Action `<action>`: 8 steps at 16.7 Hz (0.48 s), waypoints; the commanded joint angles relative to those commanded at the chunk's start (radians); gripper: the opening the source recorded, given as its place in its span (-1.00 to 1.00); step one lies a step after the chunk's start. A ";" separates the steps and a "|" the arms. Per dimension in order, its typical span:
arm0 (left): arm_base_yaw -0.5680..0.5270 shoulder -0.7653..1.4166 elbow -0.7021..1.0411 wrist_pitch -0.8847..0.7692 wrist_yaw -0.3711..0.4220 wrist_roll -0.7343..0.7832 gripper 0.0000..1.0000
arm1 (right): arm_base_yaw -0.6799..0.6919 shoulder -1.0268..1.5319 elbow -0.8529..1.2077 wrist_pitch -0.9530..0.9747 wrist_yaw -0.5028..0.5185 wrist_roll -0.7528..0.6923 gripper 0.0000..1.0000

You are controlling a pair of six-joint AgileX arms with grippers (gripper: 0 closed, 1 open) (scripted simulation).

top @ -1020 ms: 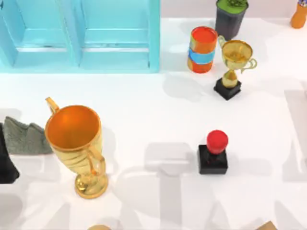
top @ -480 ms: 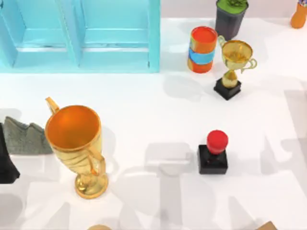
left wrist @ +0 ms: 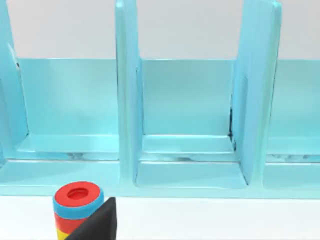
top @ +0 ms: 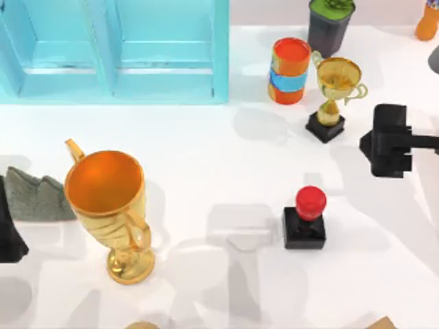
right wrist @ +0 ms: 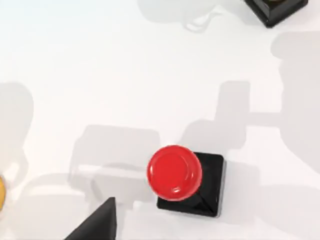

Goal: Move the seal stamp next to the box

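A blue shelf (top: 113, 51) is standing at the table's back left, its compartments bare. A big gold cup (top: 110, 205) is sitting hollow. The stamp (top: 306, 218) is standing right of centre. The right gripper (top: 387, 140) is hovering nearby; finger spread unclear.

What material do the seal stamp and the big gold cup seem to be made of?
Seal stamp: the red knob looks like glossy plastic or lacquer, given its bright highlights; the black block looks matte, material unclear. Big gold cup: seemingly polished metal or metallic plastic, given its shiny reflections.
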 joint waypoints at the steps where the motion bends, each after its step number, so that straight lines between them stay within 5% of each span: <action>1: 0.000 0.000 0.000 0.000 0.000 0.000 1.00 | 0.025 0.091 0.080 -0.063 0.000 0.027 1.00; 8: 0.000 0.000 0.000 0.000 0.000 0.000 1.00 | 0.111 0.637 0.549 -0.447 -0.008 0.151 1.00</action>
